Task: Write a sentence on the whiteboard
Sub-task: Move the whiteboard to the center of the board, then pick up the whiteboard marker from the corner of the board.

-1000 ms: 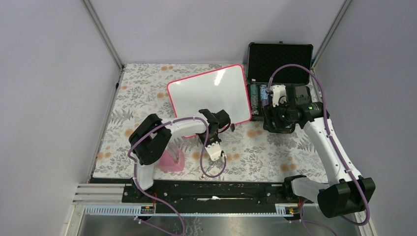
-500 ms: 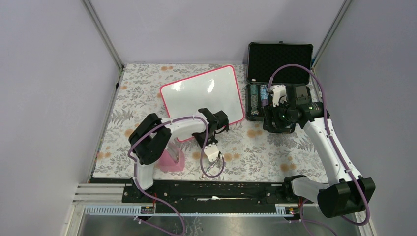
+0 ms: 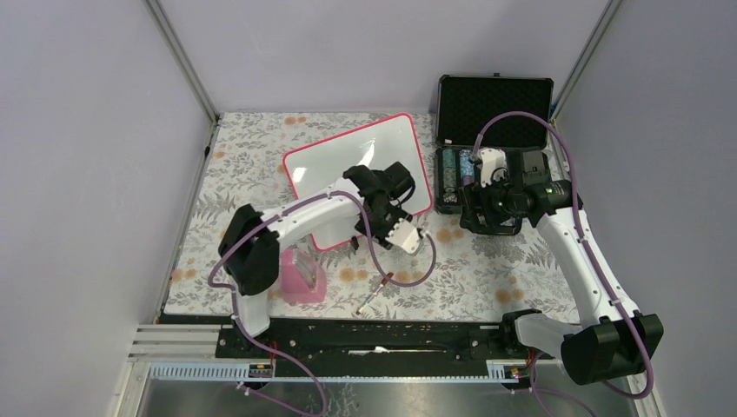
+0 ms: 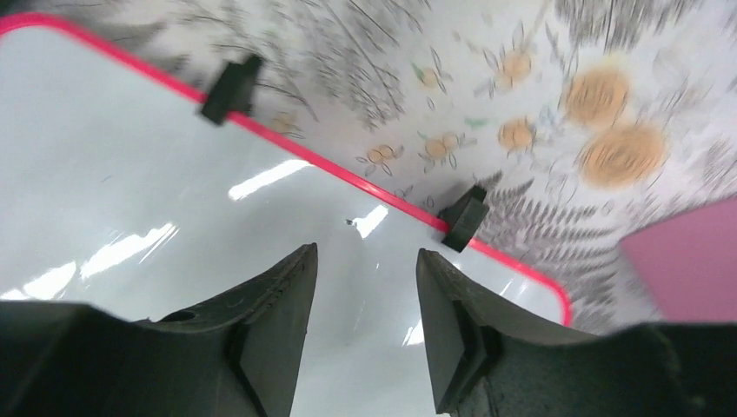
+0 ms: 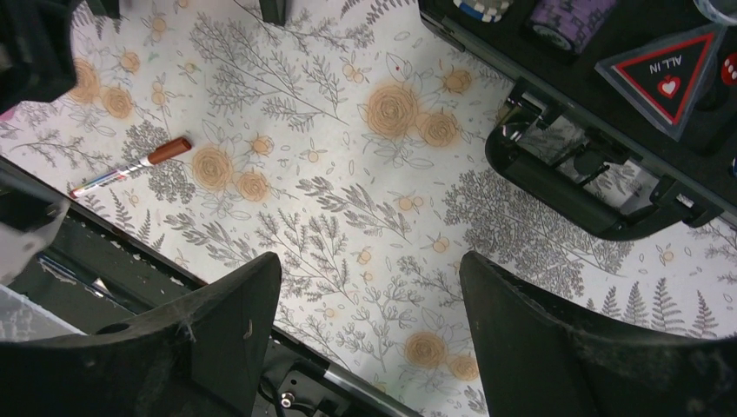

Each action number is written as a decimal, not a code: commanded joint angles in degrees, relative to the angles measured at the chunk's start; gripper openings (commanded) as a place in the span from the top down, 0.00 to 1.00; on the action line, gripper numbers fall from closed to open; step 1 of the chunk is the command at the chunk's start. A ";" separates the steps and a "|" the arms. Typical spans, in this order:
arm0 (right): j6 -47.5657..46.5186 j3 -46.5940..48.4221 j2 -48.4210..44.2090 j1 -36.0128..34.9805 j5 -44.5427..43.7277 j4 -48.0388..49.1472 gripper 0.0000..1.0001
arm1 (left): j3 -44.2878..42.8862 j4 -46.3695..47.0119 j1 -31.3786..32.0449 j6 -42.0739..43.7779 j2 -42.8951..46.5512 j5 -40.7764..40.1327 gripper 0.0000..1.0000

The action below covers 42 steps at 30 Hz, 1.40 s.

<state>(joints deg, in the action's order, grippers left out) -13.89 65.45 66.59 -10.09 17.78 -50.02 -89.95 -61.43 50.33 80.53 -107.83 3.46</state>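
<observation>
The whiteboard (image 3: 343,165) lies tilted on the floral cloth, glossy white with a pink-red frame. My left gripper (image 3: 380,193) hovers over its near right part. In the left wrist view the board (image 4: 130,191) fills the left side, and two black feet (image 4: 463,218) sit on its pink edge. The left gripper (image 4: 367,265) is open with only bare board between the fingers. No sentence shows on the part of the board in view. My right gripper (image 3: 483,215) hangs open beside the case, and nothing sits in the right gripper (image 5: 369,278) above the cloth.
A marker (image 3: 375,294) lies loose on the cloth near the front edge, also seen as a red-capped marker (image 5: 130,166). A pink holder (image 3: 302,278) stands at the front left. An open black case (image 3: 495,109) holding chips (image 5: 556,13) sits at the back right.
The board slid to the left. My left gripper swung up over the board and opened, and a marker now lies on the cloth near the front. The right jaws widened slightly.
</observation>
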 commanded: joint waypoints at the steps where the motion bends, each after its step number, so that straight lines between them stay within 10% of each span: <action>1: 0.05 1.98 -1.06 0.32 3.31 3.58 0.17 | -4.30 0.99 0.36 -25.99 6.73 12.14 0.47; 13: 3.16 3.69 1.42 0.85 3.77 5.02 0.17 | 13.71 17.02 1.83 -76.40 13.68 17.60 0.48; 42: 4.22 2.82 -0.13 3.30 1.62 5.91 0.16 | 23.91 25.99 12.97 -99.64 2.62 -8.25 0.63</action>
<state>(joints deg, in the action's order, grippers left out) -10.20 66.78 67.70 -7.11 20.01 -45.52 -66.52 -37.32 62.67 -16.86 -103.83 -1.41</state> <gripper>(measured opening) 0.842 0.379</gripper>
